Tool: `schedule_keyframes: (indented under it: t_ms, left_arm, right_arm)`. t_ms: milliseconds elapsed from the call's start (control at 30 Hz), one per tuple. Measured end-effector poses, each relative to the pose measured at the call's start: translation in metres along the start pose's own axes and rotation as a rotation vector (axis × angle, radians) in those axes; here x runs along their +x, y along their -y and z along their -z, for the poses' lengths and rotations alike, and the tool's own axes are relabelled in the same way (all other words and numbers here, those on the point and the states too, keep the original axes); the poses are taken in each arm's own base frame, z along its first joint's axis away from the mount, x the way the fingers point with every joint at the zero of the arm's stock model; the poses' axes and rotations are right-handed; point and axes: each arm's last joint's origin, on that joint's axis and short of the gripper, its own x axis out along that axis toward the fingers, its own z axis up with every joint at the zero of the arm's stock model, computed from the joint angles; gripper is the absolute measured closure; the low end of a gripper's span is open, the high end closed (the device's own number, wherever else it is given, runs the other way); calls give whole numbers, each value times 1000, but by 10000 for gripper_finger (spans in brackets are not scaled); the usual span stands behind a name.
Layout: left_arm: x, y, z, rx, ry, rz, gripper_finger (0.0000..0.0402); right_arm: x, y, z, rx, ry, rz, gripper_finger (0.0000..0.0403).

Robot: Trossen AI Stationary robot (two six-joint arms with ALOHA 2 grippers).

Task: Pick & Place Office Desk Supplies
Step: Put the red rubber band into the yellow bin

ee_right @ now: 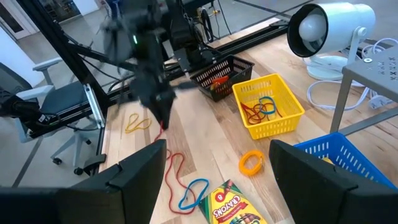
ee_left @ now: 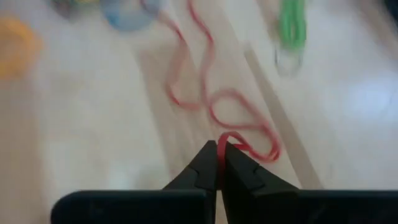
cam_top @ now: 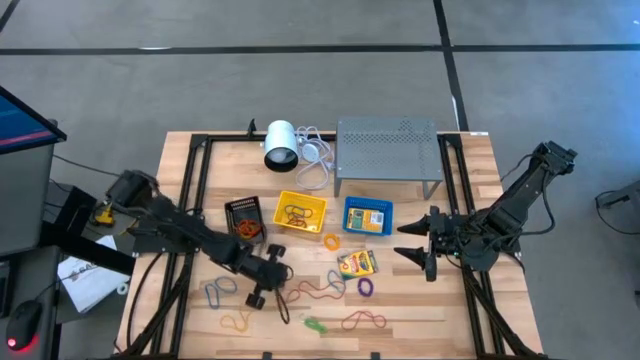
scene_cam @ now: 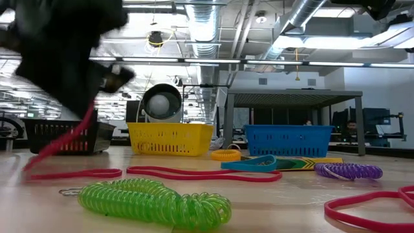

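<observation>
The red rubber band (ee_left: 214,102), thin and wavy, lay on smooth wood; I saw my left gripper (ee_left: 218,163) pinched shut on its end.

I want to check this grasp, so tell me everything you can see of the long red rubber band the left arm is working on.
The long red rubber band is a thin, floppy red loop, rubbery in look, lying in loose curves on the wooden table. One end is pinched between the shut fingers of the left end effector and rises off the wood; the rest trails flat only a short way. In the low view it hangs slanting from the end effector to the tabletop.
</observation>
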Motion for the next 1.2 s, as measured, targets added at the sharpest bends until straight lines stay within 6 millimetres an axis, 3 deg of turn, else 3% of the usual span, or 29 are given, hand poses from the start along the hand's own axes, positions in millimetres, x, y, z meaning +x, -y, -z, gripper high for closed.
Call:
schedule_keyframes:
  t_ms: [200,367,533,767,1200]
  left_arm:
    - [-62,-14,-21,-57,252,-157,401]
    - [-112,-39,-28,-153,434,-279,401]
    - [-139,-72,-25,-259,518,-390,401]
    - [-143,-111,-19,-315,512,-385,401]
    - [-117,-161,-4,-453,402,-276,401]
  right_arm:
    - [0,0,0,-3,-2,2,123]
    - [0,0,0,-7,-2,3,123]
    - [0,0,0,-14,1,1,123]
    - [0,0,0,-18,1,1,123]
    - [0,0,0,-18,1,1,123]
